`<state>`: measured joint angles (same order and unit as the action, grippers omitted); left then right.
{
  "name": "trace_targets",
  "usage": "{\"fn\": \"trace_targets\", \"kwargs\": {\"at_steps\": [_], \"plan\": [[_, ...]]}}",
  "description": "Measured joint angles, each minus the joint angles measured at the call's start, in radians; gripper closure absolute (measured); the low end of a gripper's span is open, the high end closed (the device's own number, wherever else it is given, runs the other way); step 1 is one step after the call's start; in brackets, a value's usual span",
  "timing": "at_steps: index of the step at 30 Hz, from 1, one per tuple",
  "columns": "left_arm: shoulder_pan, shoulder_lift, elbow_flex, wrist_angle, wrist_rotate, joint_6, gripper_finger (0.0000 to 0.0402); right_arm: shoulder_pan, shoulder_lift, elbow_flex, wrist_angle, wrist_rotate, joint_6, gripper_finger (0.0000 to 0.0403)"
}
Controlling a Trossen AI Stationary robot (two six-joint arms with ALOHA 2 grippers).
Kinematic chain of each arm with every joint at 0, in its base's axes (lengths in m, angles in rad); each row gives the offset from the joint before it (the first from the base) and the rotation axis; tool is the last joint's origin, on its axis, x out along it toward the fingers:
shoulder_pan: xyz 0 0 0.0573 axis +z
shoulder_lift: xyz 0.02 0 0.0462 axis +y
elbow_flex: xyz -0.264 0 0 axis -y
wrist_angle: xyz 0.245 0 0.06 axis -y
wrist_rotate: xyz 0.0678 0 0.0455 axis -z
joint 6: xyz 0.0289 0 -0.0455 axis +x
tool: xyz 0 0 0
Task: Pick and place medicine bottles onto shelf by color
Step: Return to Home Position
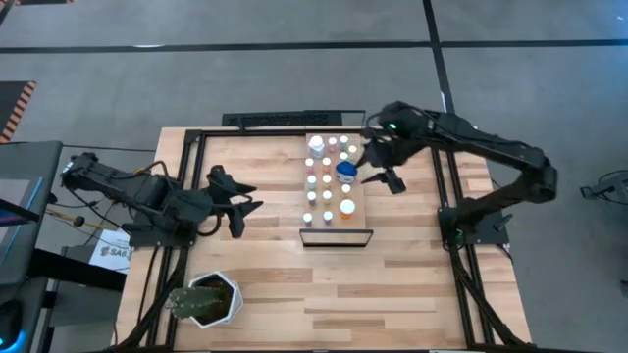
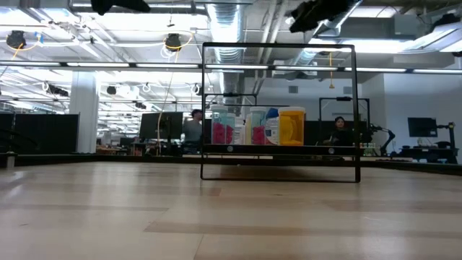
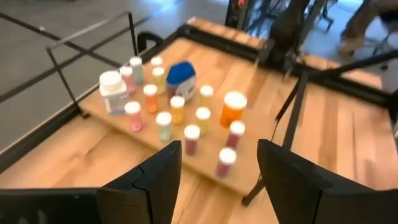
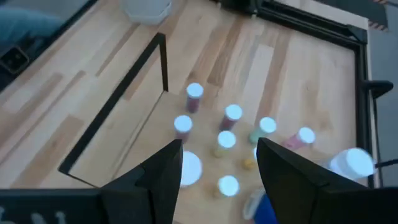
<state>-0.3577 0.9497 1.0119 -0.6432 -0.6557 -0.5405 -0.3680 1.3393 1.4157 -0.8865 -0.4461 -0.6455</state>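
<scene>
While bottles (image 1: 327, 181) stand on shelf (image 1: 358, 196), right gripper (image 4: 219, 149) above

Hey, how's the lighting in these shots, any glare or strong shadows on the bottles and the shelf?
Low view: bright ceiling lights fill the room above the shelf, and the table shows a faint sheen. Right wrist view: the white caps glare, nearly blown out. High view: even overhead light, no hard shadows around the shelf. Left wrist view: no glare on the medicine bottles.

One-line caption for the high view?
Medicine bottles stand in rows on the shelf; right claw open over its edge, left claw open off to the left.
</scene>
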Motion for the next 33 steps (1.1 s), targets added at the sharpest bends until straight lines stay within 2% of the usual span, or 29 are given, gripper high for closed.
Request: {"fn": "trace_targets", "kwargs": {"at_steps": [5,11,17,21,26,33], "plan": [[0.066,-0.017,-0.035,0.002,0.102,0.068,0.0203,0.001,-0.153,-0.223,0.153,0.018,0.133,0.0174],[0.146,-0.021,-0.102,0.043,0.182,0.092,0.0203,0.009,-0.328,-0.457,0.33,0.186,0.247,0.0174],[0.244,-0.021,-0.179,0.189,0.291,0.154,0.0203,0.005,-0.459,-0.667,0.53,0.221,0.318,0.0174],[0.304,-0.021,-0.24,0.308,0.361,0.217,0.0203,0.005,-0.505,-0.789,0.653,0.223,0.364,0.0174],[0.351,-0.021,-0.317,0.443,0.359,0.262,0.0203,0.009,-0.519,-0.893,0.757,0.245,0.42,0.0174],[0.353,-0.021,-0.462,0.675,0.378,0.32,0.0203,0.025,-0.519,-1.016,0.926,0.291,0.439,0.0174]]}}
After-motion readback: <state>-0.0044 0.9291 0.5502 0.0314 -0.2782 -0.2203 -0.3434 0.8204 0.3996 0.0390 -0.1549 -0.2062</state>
